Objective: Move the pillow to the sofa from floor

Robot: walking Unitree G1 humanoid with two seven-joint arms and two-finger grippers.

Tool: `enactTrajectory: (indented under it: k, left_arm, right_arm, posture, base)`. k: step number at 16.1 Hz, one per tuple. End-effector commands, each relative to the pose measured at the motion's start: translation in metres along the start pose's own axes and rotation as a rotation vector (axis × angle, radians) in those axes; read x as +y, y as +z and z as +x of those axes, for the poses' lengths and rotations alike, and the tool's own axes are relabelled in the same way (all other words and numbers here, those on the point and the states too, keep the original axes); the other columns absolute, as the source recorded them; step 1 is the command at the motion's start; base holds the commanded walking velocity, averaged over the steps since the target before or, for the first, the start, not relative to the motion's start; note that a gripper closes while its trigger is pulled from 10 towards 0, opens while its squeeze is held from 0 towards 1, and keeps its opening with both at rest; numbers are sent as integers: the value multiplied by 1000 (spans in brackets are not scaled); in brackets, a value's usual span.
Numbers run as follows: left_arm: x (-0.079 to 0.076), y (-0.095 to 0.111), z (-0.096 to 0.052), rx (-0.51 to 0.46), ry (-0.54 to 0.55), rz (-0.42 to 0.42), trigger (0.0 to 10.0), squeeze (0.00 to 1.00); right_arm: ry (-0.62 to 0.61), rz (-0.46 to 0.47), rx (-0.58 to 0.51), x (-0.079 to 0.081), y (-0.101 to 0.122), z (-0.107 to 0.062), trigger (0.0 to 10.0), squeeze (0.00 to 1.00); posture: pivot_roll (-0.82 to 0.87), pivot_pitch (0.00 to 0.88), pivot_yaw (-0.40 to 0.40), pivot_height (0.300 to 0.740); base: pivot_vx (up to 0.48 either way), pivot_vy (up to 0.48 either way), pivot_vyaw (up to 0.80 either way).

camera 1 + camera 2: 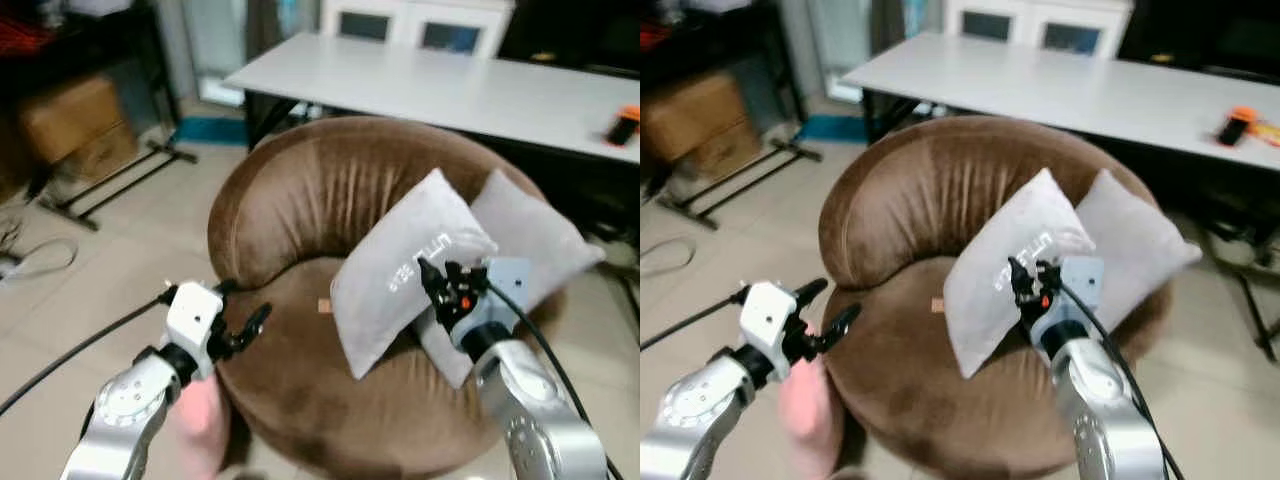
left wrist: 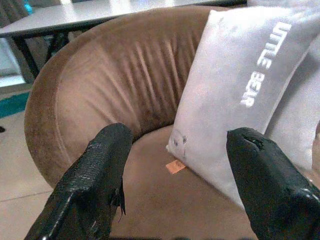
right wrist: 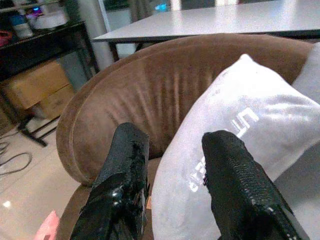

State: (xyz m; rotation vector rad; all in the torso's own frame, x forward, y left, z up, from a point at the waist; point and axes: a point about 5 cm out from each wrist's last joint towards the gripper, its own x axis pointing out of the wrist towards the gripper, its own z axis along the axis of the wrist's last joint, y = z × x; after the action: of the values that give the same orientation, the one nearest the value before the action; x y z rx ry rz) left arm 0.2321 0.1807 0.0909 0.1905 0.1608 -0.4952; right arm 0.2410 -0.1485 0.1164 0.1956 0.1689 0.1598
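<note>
A grey pillow [image 1: 400, 270] printed "LITTLE BEAR" leans upright against the backrest of the round brown sofa [image 1: 300, 190]. A second grey pillow [image 1: 525, 235] stands behind it on the right. My right gripper [image 1: 432, 275] hovers open at the front pillow's face, nothing held between its fingers [image 3: 125, 165]. My left gripper [image 1: 245, 315] is open over the sofa's left front rim, its fingers [image 2: 100, 170] pointing at the seat. A soft pink thing [image 1: 200, 425] lies on the floor under my left arm, partly hidden by it.
A long white table [image 1: 450, 85] stands right behind the sofa, with an orange object [image 1: 625, 125] on it. Cardboard boxes [image 1: 75, 125] and a black rack's legs [image 1: 110, 180] are at far left. A cable [image 1: 40, 260] lies on the tiled floor. A small orange tag [image 2: 175, 166] sits on the seat.
</note>
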Motion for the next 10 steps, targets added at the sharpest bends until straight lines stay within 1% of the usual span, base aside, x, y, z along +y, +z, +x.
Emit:
enactTrajectory:
  k: [1,2,3,4,5,6,7,8,9,10]
  left_arm:
    - [7,-13,0,29,16,9,10000,0]
    - [14,-27,-1,53,26,5,10000,0]
    - [17,-30,-2,61,30,5,10000,0]
    - [22,-40,-5,76,45,7,10000,0]
    - [21,-42,-7,72,49,10,10000,0]
    - [20,-44,-9,65,72,20,10000,0]
    - [21,-43,-9,44,89,37,10000,0]
    - [21,-34,-8,-5,125,68,10000,0]
    - [21,-20,-3,-51,158,75,10000,0]
    - [21,-18,-2,-54,162,77,10000,0]
  right_arm:
    - [16,-22,11,7,0,3,10000,0]
    - [-8,-72,13,5,0,4,10000,0]
    - [-23,-87,6,4,0,4,10000,0]
    - [-34,-80,15,1,-1,5,10000,0]
    - [-35,-68,18,0,-2,5,10000,0]
    - [-35,-35,27,-2,-4,5,10000,0]
    - [-43,-12,36,-3,-6,5,10000,0]
    - [-56,9,44,-5,-7,4,10000,0]
    - [-49,25,48,-4,-9,4,10000,0]
    - [-47,21,50,-3,-9,4,10000,0]
  posture:
    - [32,0,-29,740]
    - [32,0,-29,740]
    - [32,0,-29,740]
    - [31,0,-27,740]
    - [31,0,-27,740]
    - [32,0,-27,740]
    - [31,0,-27,740]
    - [31,0,-27,740]
    - [28,0,-24,740]
    - [27,0,-23,740]
  base:
    - [0,424,0]
    - [0,428,0]
    - [0,424,0]
    - [0,420,0]
    - [0,424,0]
    - [0,424,0]
    - [0,390,0]
    - [0,0,0]
    - [0,0,800]
    - [0,0,800]
